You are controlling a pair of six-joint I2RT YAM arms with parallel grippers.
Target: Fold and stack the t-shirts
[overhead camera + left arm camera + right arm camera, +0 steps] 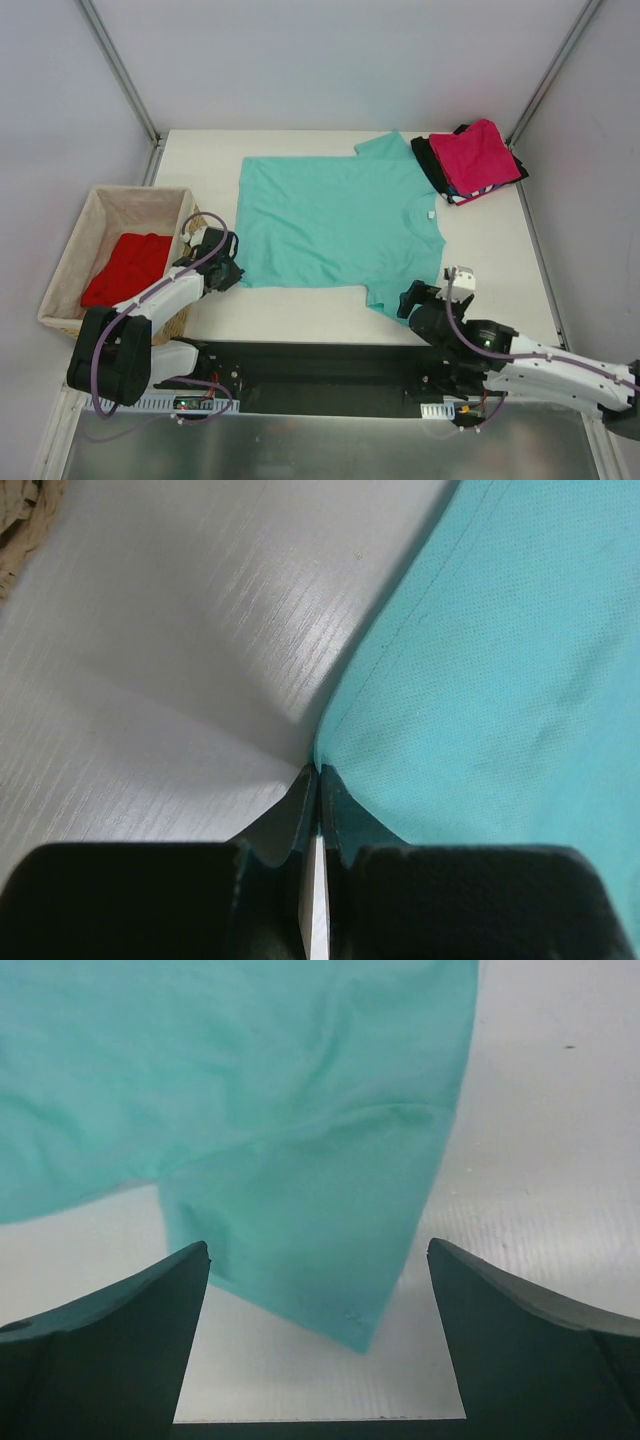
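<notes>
Pinching the teal-green t-shirt (330,215) corner, left end effector (318,768) is holding shut; right end effector (318,1244) is gaping empty, needing a deep grip on the sleeve (340,1210) just ahead.

Teal t-shirt (335,220) spread on table (300,315), red t-shirt (130,265) in basket (140,190).

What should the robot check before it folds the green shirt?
1. Left gripper shut on the teal t-shirt at its hem corner: ok.
2. Right gripper gripping the sleeve: not ok, it is open above the sleeve.
3. Shirt spread flat on the table: ok.
4. Folded magenta t-shirt out of the way, far right: ok.
5. Red t-shirt in the basket: ok.
</notes>
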